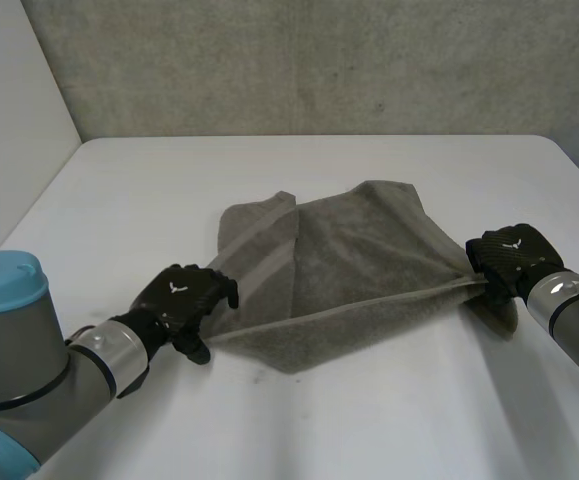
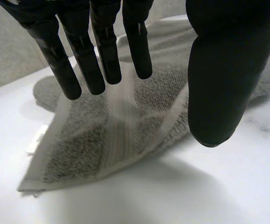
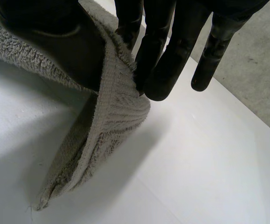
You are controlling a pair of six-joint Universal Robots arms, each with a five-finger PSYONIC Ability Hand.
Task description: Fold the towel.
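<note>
The grey towel (image 1: 339,270) lies partly folded in the middle of the white table (image 1: 169,180). The left hand (image 1: 181,298) is over its near left corner, fingers straight and thumb apart, gripping nothing. The right hand (image 1: 509,258) pinches the right corner between thumb and fingers, raised off the table.

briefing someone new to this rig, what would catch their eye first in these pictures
A rumpled grey towel lies across the middle of the white table, drawn taut toward one side. The right robot hand pinches its right end between thumb and fingers, holding that edge off the table. The left robot hand is at the towel's near left corner, fingers straight over the cloth.
</note>
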